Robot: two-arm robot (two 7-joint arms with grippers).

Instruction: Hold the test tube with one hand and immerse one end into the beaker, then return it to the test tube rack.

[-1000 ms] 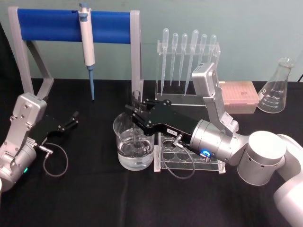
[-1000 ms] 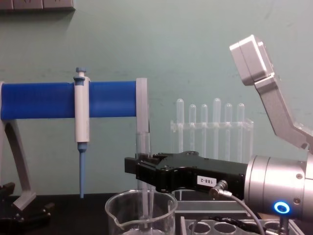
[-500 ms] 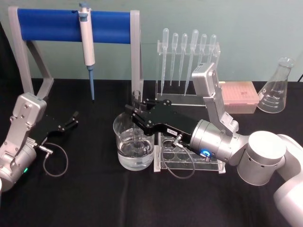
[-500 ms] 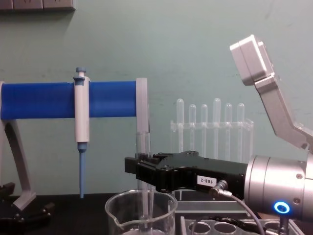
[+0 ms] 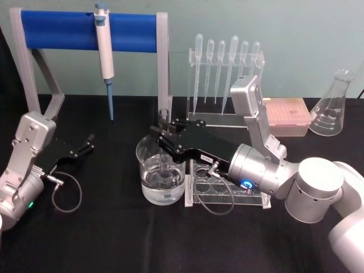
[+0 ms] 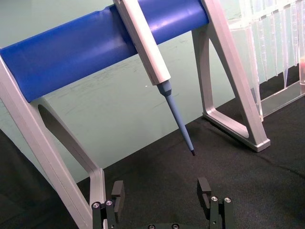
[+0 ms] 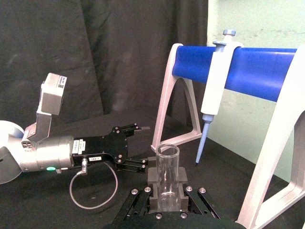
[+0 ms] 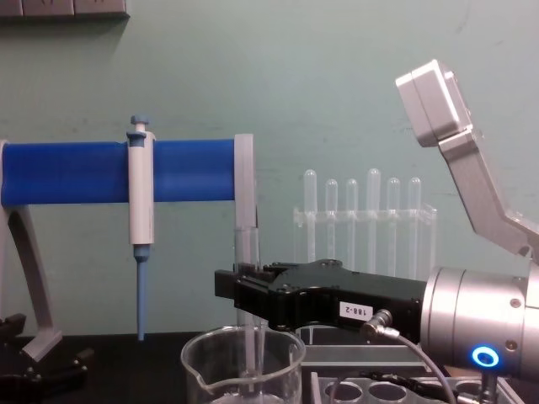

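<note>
A table (image 5: 114,239) draped all over in black cloth carries everything. A pale green wall (image 8: 337,84) rises just behind its far edge, plain and evenly lit, with a row of light grey plates (image 8: 50,7) fixed high up toward the left. Beyond the table's left edge, a black curtain (image 7: 95,57) hangs in soft folds and meets the green wall.

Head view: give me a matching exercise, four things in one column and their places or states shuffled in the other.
1 test tube
2 beaker
3 pipettor
4 left gripper

A hangs on the blue bar
B jaws open, parked on the robot's left
C upright in the right gripper, reaching into the beaker
D holds liquid, beside the clear rack

Pairs: 1-C, 2-D, 3-A, 4-B
</note>
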